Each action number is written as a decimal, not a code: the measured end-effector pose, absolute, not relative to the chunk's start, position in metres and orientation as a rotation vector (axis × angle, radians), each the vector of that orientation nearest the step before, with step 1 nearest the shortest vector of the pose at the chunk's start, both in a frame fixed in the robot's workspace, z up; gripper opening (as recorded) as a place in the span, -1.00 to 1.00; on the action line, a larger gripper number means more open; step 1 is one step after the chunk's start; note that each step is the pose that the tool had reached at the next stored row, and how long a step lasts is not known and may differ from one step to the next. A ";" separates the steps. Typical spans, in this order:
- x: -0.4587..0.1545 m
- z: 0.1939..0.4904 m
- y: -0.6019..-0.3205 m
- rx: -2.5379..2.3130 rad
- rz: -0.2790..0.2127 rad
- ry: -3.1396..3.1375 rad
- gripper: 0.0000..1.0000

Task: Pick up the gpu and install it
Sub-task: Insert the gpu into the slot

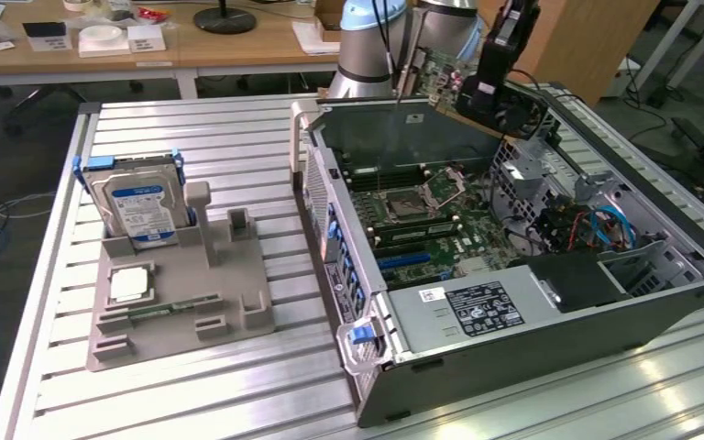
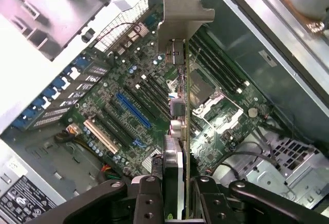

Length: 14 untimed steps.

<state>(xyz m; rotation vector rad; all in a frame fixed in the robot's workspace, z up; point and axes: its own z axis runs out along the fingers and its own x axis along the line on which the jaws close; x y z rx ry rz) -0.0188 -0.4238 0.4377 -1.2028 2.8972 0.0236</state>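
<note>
The gpu (image 1: pixel 447 81) hangs in the air above the back of the open computer case (image 1: pixel 645 316), tilted, green board side toward the exterior view's left. My gripper (image 1: pixel 487 92) is shut on it from above. In the wrist view the gpu (image 2: pixel 182 13) stands edge-on between my black fingers (image 2: pixel 149 196), and its silvery end bracket points away from the gripper (image 2: pixel 177 201). Below it lies the motherboard (image 2: pixel 123 80) with a long blue slot (image 2: pixel 132 110) and the processor socket (image 2: pixel 211 98). The card is well clear of the board and touches nothing.
A grey fixture (image 1: pixel 205 316) at the exterior view's left holds a hard drive (image 1: pixel 142 203) upright, a processor (image 1: pixel 129 284) and a memory stick (image 1: pixel 175 308). Inside the case are a power supply (image 1: pixel 480 307), cables (image 1: pixel 603 225) and drive cages. The slatted metal table (image 1: pixel 205 137) carries everything.
</note>
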 end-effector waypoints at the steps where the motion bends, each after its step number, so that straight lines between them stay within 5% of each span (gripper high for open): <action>1: -0.019 0.438 -0.424 -1.224 0.024 2.889 -0.44; 14: -0.019 0.437 -0.424 -1.500 0.024 2.757 -0.44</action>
